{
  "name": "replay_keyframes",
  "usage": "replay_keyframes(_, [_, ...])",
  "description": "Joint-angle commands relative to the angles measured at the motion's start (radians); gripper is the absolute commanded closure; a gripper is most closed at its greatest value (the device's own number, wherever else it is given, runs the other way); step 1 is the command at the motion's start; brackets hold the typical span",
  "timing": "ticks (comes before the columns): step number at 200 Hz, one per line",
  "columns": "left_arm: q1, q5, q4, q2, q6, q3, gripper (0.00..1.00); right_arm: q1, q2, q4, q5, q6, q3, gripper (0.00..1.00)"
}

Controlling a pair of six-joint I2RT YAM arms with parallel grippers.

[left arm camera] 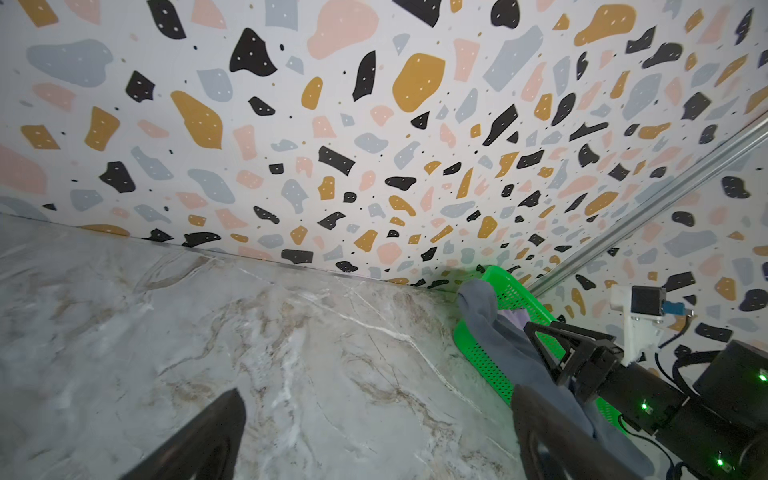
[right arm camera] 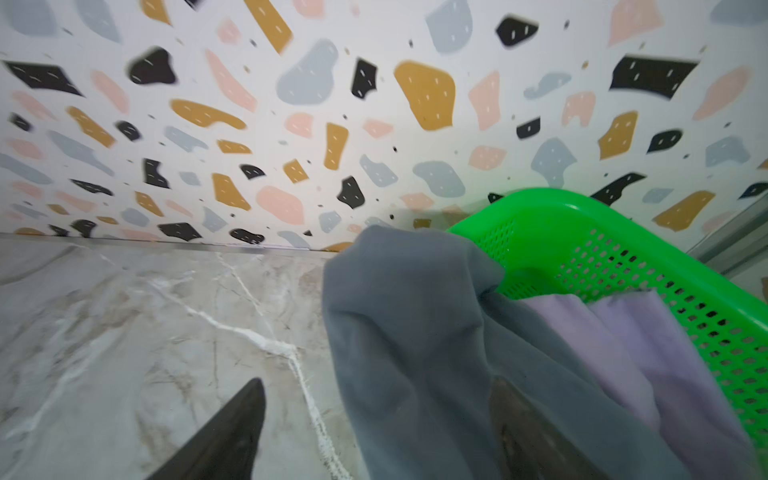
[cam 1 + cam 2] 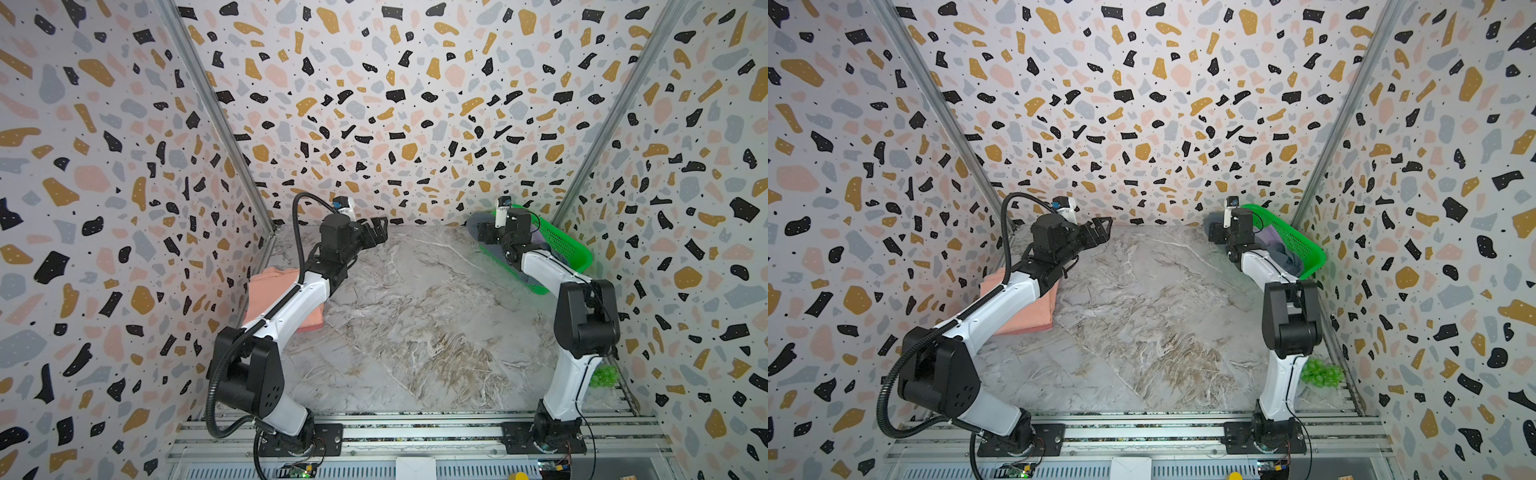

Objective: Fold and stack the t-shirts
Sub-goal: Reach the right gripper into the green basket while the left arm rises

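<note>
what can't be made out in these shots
- salmon-pink shirt: both top views, left arm crosses it; fold unclear.
- lilac shirt: right wrist view, grey shirt covers most.
- right gripper: right wrist view, one finger in front of grey shirt; grip unclear.
- green lump: both top views, too small.

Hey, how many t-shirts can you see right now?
3. The salmon-pink t-shirt lies folded at the table's left, partly under the left arm; the slate-grey t-shirt drapes over the green basket's rim; the lilac t-shirt sits inside it. More may be hidden underneath.
</note>
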Motion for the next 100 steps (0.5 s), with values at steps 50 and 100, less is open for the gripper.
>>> replay_keyframes(50, [0.005, -0.119, -0.046, -0.017, 0.031, 0.025, 0.00, -0.028, 0.145, -0.157, -0.169, -0.030, 0.207, 0.63])
replay_keyframes(100, [0.006, -0.115, -0.030, 0.002, 0.018, 0.033, 0.00, -0.036, 0.113, -0.140, -0.210, 0.005, 0.179, 0.82])
